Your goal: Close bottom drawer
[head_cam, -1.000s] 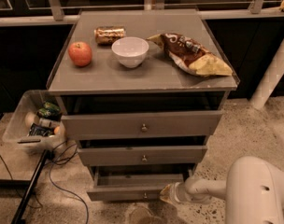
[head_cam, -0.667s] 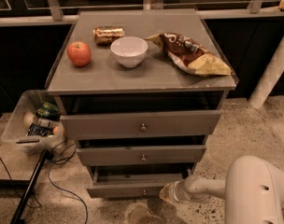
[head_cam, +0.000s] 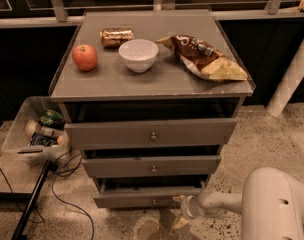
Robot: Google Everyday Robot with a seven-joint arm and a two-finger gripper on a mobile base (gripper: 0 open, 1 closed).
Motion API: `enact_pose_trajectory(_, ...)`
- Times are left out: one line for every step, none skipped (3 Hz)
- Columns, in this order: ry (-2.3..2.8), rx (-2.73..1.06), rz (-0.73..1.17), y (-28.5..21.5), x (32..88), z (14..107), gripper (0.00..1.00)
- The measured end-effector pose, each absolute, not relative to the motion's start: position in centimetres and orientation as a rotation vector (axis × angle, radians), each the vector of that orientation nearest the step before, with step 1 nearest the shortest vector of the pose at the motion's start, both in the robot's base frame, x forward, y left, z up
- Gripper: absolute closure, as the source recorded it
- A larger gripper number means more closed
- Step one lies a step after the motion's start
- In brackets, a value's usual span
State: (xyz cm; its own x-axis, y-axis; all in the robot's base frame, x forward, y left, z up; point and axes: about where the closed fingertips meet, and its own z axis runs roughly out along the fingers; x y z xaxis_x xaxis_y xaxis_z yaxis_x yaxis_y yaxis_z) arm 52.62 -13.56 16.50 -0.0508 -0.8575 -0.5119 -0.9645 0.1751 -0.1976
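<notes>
The bottom drawer [head_cam: 142, 200] is the lowest of three fronts in the grey-brown cabinet, at 6 o'clock in the camera view. It is partly pulled out, and you can see a dark strip of its interior above the front edge. Its small round knob [head_cam: 153, 202] sits at the centre of the front.

The pincer [head_cam: 181, 210] is at 3 o'clock from that knob, just beside the right end of the drawer front and low over the speckled floor. It is mostly open; whether it touches the drawer cannot be told. It has hold of nothing that you can see. The white arm [head_cam: 272, 206] enters from 4 o'clock.

The middle drawer [head_cam: 152, 166] and top drawer [head_cam: 152, 132] are directly above.

On the surface [head_cam: 157, 84], note these items:
- An apple [head_cam: 85, 57] at 9 o'clock.
- A white bowl [head_cam: 138, 54] near the centre.
- A shiny brown can [head_cam: 116, 36] at 11 o'clock from the bowl.
- A chip bag [head_cam: 204, 58] at 3 o'clock, lying flat.

A clear bin [head_cam: 17, 129] of bottles stands on the floor at 9 o'clock from the cabinet.
</notes>
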Motion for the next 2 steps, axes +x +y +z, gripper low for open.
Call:
enact_pose_trajectory(1.936,-1.711,0.269,-13.55,52.61,16.5,0.0)
enact_pose_trajectory(1.936,-1.711,0.269,-13.55,52.61,16.5,0.0)
